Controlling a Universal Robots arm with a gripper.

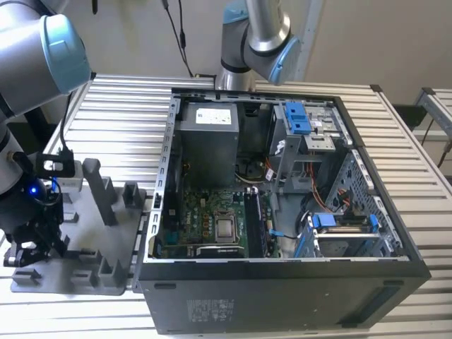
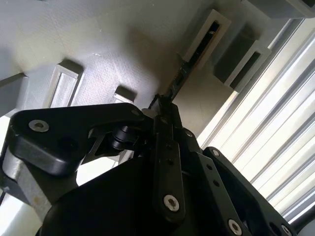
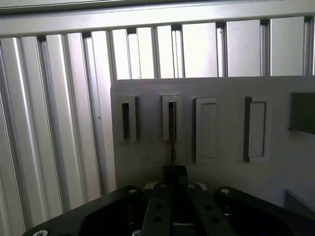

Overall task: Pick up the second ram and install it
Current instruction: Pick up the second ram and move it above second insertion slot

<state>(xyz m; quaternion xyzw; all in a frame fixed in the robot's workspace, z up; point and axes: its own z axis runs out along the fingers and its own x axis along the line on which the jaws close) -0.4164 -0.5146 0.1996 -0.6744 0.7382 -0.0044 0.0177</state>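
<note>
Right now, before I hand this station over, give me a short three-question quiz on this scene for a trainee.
1. True or false: the computer case lies open, with its green motherboard showing.
2. Which of these is the gripper over? A) the grey tray B) the power supply C) a blue drive bracket
3. Fill in: the thin dark stick that the gripper is shut on in both wrist views is the ____.
Key: 1 true; 2 A; 3 second ram.
</note>
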